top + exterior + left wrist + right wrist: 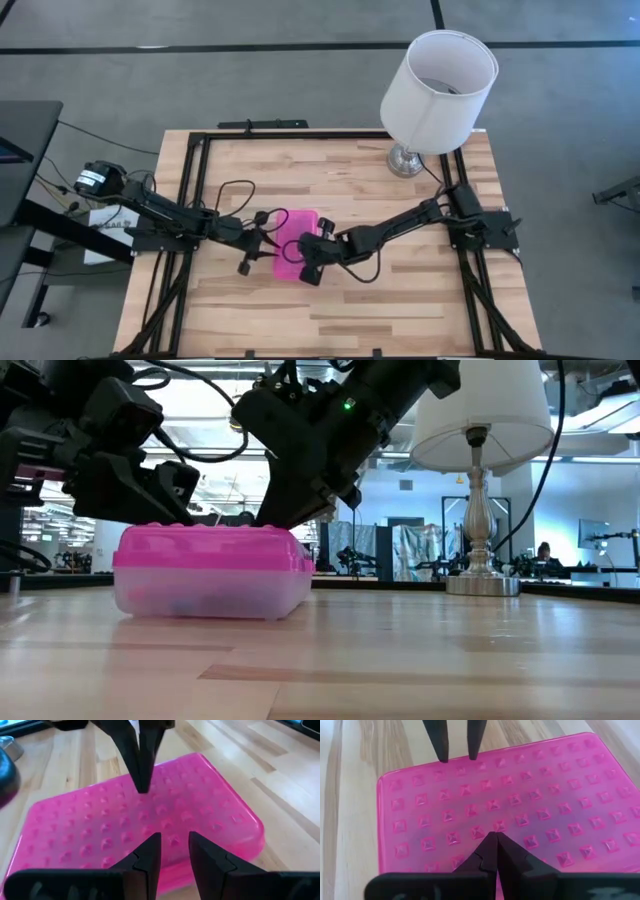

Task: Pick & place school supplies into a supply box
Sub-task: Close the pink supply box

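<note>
Pressing down on the supply box [296, 243] looks like the step in hand: its pink lid is shut and no loose supplies show on the table [400, 300]. The right hand [492, 840], fingers together, rests its tips on the lid directly beneath it. The left hand [172, 847], fingers slightly apart and holding nothing, hovers just over the opposite edge of the box. Next, I judge, both hands lift straight up and clear, leaving the box undisturbed.
</note>
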### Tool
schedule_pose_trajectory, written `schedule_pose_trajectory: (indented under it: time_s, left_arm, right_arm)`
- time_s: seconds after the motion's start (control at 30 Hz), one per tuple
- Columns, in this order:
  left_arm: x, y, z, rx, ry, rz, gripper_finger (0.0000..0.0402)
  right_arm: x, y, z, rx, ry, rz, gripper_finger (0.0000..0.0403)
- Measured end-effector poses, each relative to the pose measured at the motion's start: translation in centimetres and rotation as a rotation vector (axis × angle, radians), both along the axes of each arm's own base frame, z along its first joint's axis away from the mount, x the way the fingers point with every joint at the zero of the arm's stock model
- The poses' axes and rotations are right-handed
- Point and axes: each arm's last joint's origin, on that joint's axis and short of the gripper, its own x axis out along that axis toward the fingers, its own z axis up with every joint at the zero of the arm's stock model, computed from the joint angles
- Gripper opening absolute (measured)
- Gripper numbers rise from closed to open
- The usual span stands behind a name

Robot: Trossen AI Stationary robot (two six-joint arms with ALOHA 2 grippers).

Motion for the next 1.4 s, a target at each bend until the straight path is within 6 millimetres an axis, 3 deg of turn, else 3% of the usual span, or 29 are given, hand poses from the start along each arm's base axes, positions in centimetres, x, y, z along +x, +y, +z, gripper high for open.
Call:
schedule_pose_trajectory:
  time_s: [0.8,1.4]
  left_arm:
    - [-0.1,-0.2,-0.1,-0.03,0.017,-0.045,0.0096]
    - [-0.1,-0.1,-0.2,-0.032,0.032,-0.042,0.0096]
  right_arm:
    - [-0.3,0.2,0.0,-0.029,0.025,0.019,0.0]
    - [0.4,1.8,1.8,-0.162,0.003,0.138,0.0]
